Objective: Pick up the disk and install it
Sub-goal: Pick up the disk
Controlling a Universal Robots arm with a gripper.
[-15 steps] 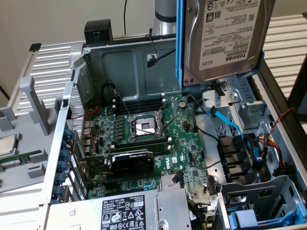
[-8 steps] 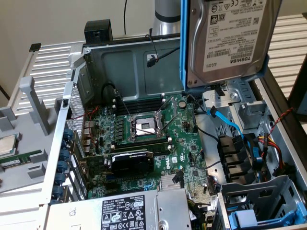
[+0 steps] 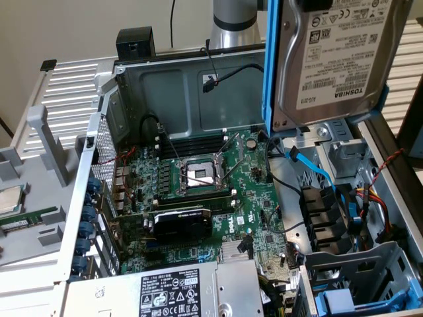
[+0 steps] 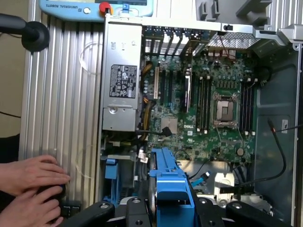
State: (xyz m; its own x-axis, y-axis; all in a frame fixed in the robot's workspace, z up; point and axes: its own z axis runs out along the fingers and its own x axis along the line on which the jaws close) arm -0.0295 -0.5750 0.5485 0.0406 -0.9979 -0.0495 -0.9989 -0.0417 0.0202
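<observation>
The disk (image 3: 337, 59), a silver-grey hard drive with a white printed label in a blue plastic carrier, hangs upright above the open computer case at the exterior view's upper right. In the wrist view its blue carrier edge (image 4: 170, 184) stands between my black fingers (image 4: 135, 213), over the case's drive-bay end. My gripper (image 4: 168, 210) is shut on the disk. Only a black part of the gripper (image 3: 316, 4) reaches in at the frame's upper edge above the disk.
Below lies the open case with its green motherboard (image 3: 211, 178), bare CPU socket (image 4: 225, 109) and silver power supply (image 4: 122, 80). Drive bays with another blue carrier (image 3: 344, 300) and loose cables sit under the disk. A person's hands (image 4: 33, 184) rest beside the case.
</observation>
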